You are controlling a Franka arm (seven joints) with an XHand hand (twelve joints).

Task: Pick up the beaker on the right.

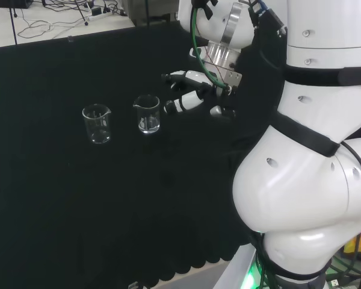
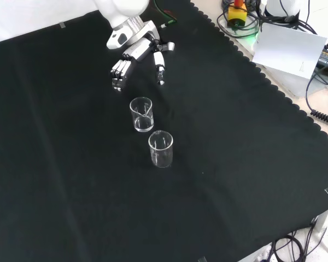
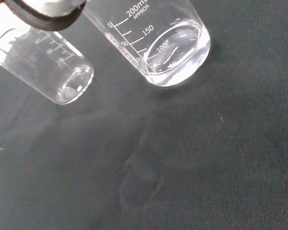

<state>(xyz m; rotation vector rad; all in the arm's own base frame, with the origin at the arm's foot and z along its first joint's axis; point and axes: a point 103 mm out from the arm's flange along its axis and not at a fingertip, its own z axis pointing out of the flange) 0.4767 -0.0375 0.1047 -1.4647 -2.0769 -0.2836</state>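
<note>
In the head view, two clear glass beakers stand upright on the black-clothed counter (image 1: 60, 198): the right beaker (image 1: 148, 114) just beside the black and white hand (image 1: 192, 90), whose fingers are relaxed and hold nothing, and the left beaker (image 1: 97, 123) farther off. The front view shows the hand above both. The wrist view shows two beakers close together.

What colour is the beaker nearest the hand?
Colourless clear glass: the beaker beside the hand shows the black cloth through it, best in the head view.
</note>
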